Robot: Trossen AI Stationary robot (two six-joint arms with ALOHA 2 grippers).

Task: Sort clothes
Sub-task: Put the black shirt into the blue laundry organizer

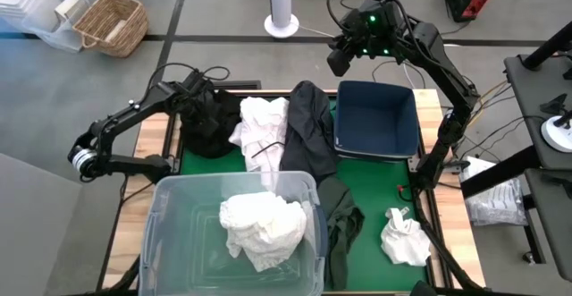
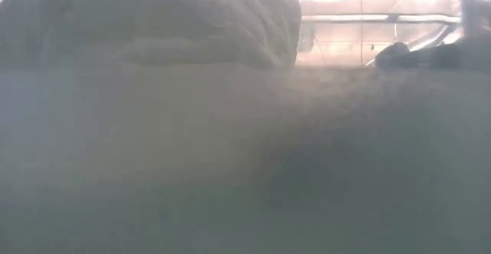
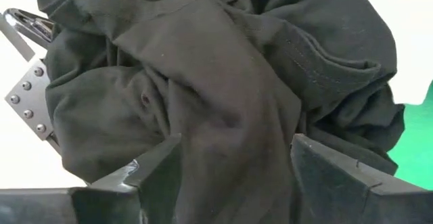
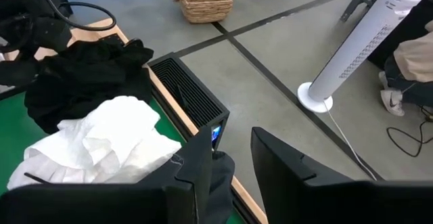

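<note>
A black garment (image 1: 210,122) lies bunched at the table's far left, and my left gripper (image 3: 235,143) stands open over it, pointing down, one finger on each side of a raised fold. My right gripper (image 4: 233,132) is high over the far edge (image 1: 338,61), part open and empty. A long dark garment runs from that edge toward the near edge, where its lower end (image 1: 344,229) rests on the green mat. A white garment (image 1: 264,131) lies between the two dark ones. Another white garment (image 1: 404,238) lies near right. My left gripper comes at the black garment from above. A bunched fold (image 3: 230,116) of several layers lies between its open fingers and reaches both inner faces; the rest stays on the table. My right gripper has nothing between its fingers. The long dark garment lies on the table below them.
A clear plastic tub (image 1: 179,233) stands at the near left with a white garment (image 1: 264,224) inside; it fills the low view (image 2: 230,146). A dark blue bin (image 1: 375,117) sits at the far right. A wicker basket (image 1: 112,21) and a fan (image 4: 365,41) stand on the floor beyond.
</note>
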